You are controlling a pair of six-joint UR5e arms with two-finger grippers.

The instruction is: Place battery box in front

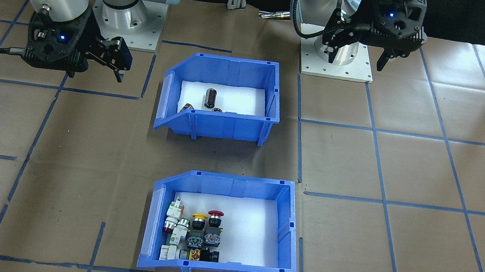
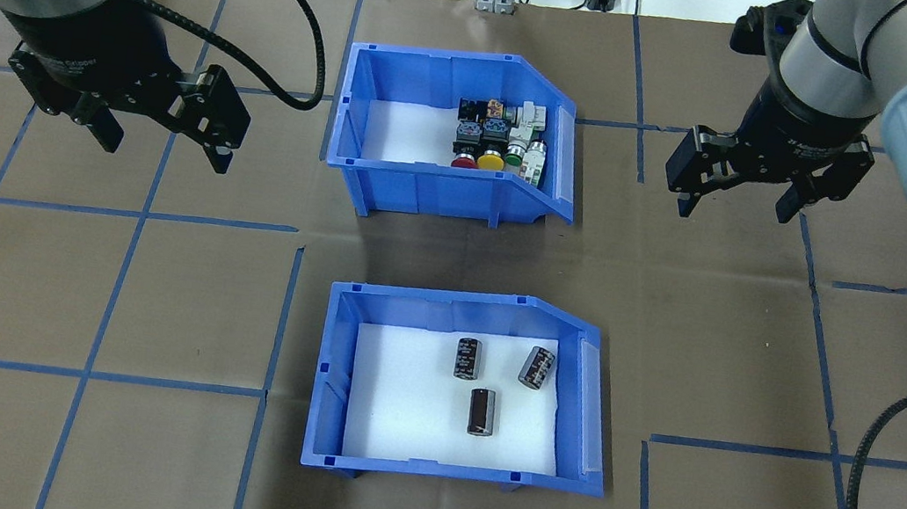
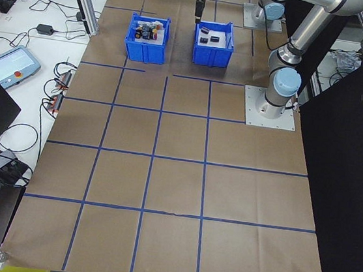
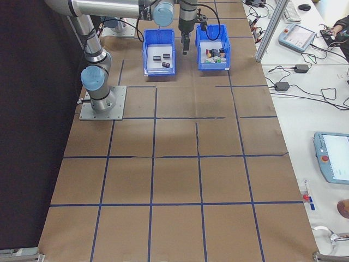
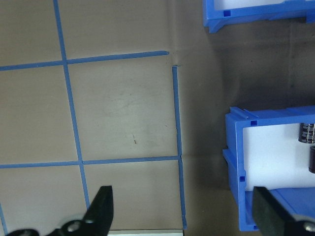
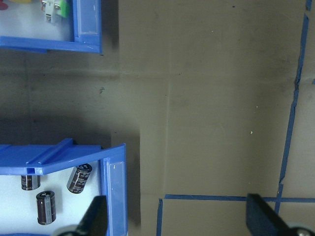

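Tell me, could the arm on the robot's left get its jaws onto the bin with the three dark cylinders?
Probably yes. The left gripper hangs open and empty beside the battery box, with only bare paper between them; the switch bin sits apart.

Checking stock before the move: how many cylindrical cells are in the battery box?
3, all lying on the white liner of the battery box: one cell toward the far wall, one near the cut-away side, one closer to the robot. None looks hidden.
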